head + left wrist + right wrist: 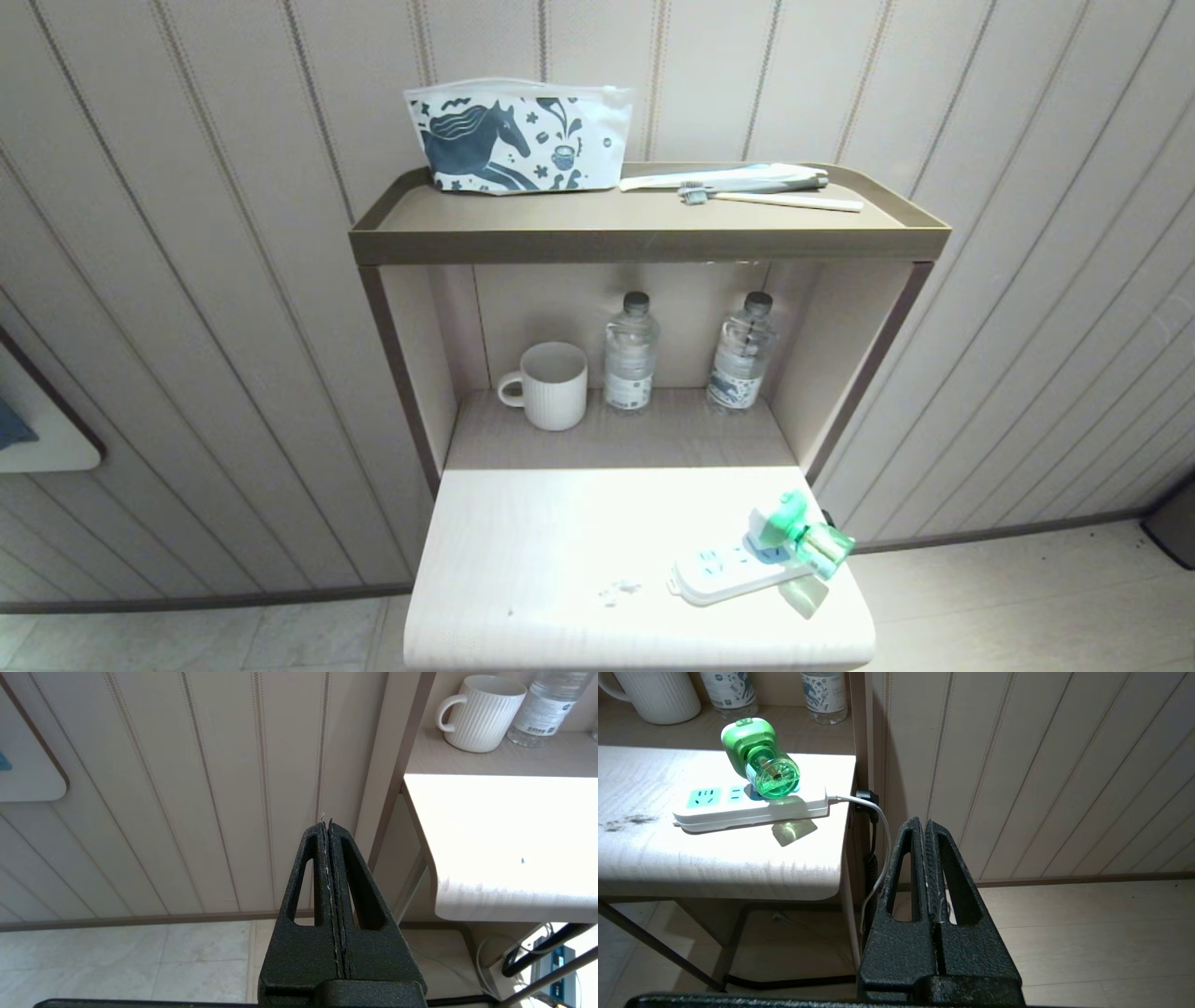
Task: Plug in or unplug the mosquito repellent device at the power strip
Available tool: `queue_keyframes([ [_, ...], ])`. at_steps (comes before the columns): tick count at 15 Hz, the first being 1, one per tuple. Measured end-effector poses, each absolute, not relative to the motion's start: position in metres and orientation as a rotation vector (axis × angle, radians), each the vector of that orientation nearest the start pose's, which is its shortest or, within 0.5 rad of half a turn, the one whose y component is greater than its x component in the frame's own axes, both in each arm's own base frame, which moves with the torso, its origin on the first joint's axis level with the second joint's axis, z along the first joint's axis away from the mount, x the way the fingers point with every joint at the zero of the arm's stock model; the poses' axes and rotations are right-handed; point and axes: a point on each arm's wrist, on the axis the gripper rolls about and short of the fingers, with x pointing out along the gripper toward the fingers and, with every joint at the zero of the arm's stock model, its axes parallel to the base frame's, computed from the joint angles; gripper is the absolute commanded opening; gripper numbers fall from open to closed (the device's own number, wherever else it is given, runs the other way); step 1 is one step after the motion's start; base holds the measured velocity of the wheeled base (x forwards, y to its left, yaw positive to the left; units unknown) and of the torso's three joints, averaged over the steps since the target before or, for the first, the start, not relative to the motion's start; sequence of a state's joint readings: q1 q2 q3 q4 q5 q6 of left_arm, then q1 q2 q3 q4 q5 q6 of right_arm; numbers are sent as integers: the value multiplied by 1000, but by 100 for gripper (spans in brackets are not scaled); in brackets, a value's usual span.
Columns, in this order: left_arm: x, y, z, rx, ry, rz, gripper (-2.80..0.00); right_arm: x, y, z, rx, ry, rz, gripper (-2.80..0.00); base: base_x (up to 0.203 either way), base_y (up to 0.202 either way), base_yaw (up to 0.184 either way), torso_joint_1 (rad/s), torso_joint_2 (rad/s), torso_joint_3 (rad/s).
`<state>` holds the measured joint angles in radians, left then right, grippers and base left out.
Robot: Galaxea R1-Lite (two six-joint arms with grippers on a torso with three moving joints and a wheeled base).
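The mosquito repellent device (798, 537) (759, 756), a green-topped cap over a translucent green bottle, sits plugged into the white power strip (733, 569) (747, 807) at the front right of the pale table top (560, 560). Its bottle points out toward the table's front right edge. My right gripper (924, 822) is shut and empty, low beside the table's right edge, well short of the strip. My left gripper (326, 823) is shut and empty, off the table's left side near the wall. Neither arm shows in the head view.
A white mug (551, 385) and two water bottles (630, 353) (742, 353) stand in the recess behind. The upper shelf (644, 238) holds a horse-print pouch (518, 138) and a toothbrush (770, 198). The strip's cord (878, 858) hangs down the table's right side.
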<state>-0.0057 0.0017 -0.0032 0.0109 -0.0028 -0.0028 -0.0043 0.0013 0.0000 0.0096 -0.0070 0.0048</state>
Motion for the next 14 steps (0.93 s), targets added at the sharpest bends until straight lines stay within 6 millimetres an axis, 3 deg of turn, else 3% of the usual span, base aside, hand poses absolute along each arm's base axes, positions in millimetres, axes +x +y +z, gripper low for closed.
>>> queue_keyframes([
  [6,-23,0,75,-2,9,-9,-280,-24,0,76,8,18,-14,-280,0,0,0,0,0,0],
  [8,-23,0,75,-2,9,-9,-280,-29,0,85,9,31,-11,-280,0,0,0,0,0,0],
  [12,-23,0,75,-2,10,-9,-280,-58,1,153,11,-46,39,-280,0,0,0,0,0,0],
  [14,-23,0,75,-2,9,-9,-280,-59,2,192,22,-29,67,-280,0,0,0,0,0,0],
])
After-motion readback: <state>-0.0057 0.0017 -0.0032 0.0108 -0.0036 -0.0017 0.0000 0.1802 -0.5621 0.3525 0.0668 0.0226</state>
